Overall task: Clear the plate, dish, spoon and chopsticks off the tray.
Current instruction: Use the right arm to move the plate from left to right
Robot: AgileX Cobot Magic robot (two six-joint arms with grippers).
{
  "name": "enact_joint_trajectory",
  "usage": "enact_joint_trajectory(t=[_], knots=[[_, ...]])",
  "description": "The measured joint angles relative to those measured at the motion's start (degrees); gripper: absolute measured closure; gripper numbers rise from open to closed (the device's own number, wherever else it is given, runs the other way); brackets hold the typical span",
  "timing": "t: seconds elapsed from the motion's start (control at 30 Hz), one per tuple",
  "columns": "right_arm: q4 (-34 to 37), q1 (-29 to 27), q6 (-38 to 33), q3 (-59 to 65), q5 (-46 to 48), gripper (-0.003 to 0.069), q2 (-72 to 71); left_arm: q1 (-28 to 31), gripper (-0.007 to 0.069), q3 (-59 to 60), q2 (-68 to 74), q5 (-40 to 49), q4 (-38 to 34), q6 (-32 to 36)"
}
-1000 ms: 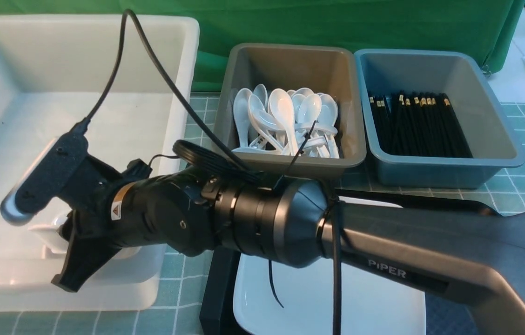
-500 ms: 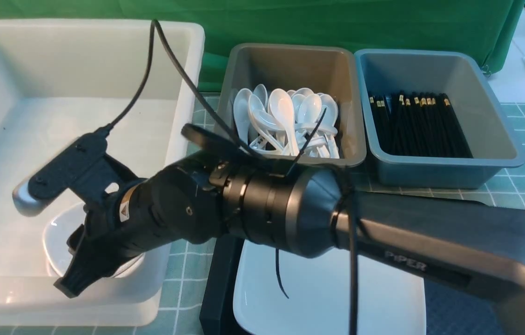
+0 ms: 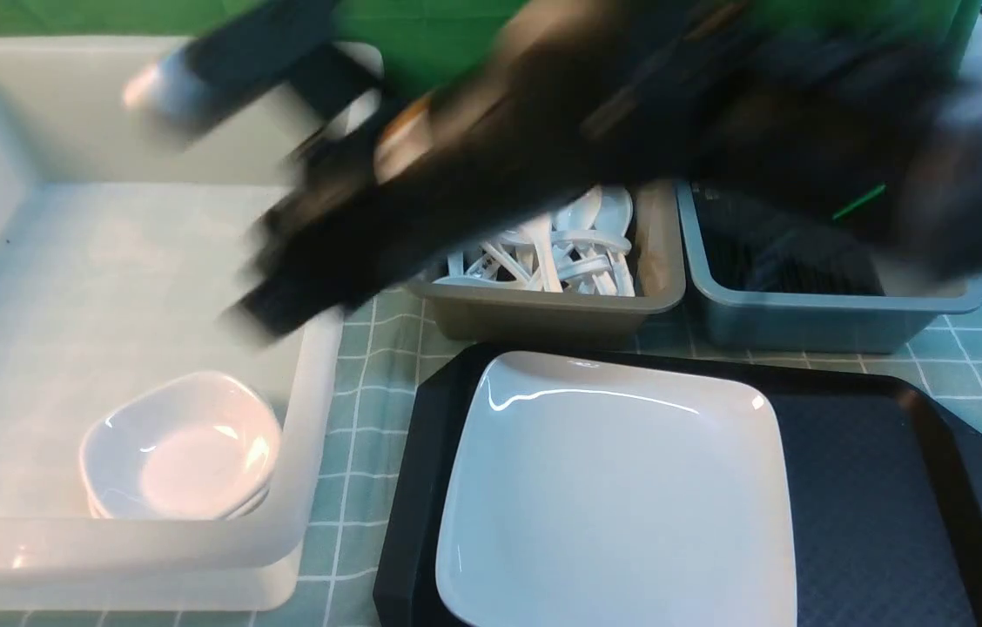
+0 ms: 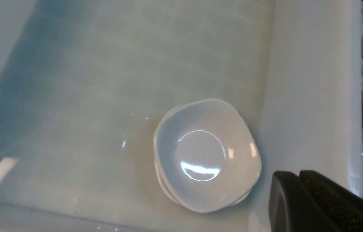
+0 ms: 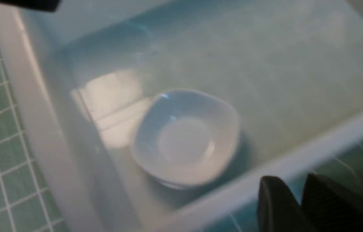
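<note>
The white plate [image 3: 613, 488] lies on the black tray [image 3: 883, 505], filling its left half. A small white dish [image 3: 180, 448] tops a short stack in the near right corner of the white tub [image 3: 108, 287]; it also shows in both wrist views [image 4: 205, 154] [image 5: 186, 138]. My right gripper [image 3: 282, 305] [image 5: 292, 182] is a blur above the tub's right wall, open by a narrow gap and empty. My left gripper [image 4: 299, 174] hangs shut and empty high up to the left of the dish stack. Spoons [image 3: 561, 252] and chopsticks [image 3: 787, 261] lie in bins behind the tray.
The grey spoon bin [image 3: 543, 313] and the blue-grey chopstick bin [image 3: 830, 322] stand side by side behind the tray. The blurred right arm crosses above both bins. A green gridded mat [image 3: 369, 418] covers the table, with a green backdrop behind.
The right gripper let the dish go onto the stack in the tub, then rose fast up and to the right. Its jaws widened, then narrowed. The plate and tray are now uncovered.
</note>
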Motion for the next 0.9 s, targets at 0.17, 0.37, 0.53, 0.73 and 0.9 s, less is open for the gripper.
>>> enact_joint_trajectory(t=[0.17,0.37,0.53,0.73,0.9], knots=[[-2.6,-15.6,3.4,0.8,17.7,0.0629,-8.7,-2.8,0.0613,0.0,1.6,-0.1,-10.0,7.6],[-3.4,-33.4,4.5,15.3,24.7,0.0636,-16.7,-11.1,0.0613,0.0,6.5,-0.5,-13.1,11.9],[1.6,-39.4,5.0,32.7,17.4,0.0603,-19.7,-20.9,0.0613,0.0,11.9,-2.2,-12.8,12.1],[12.7,-38.3,0.8,48.3,3.6,0.0349,-15.9,-32.8,0.0613,0.0,17.6,-6.1,-12.1,10.1],[15.6,-35.4,0.0,50.8,-4.6,0.0222,-8.9,-39.7,0.0613,0.0,23.4,-7.5,-11.1,7.3]])
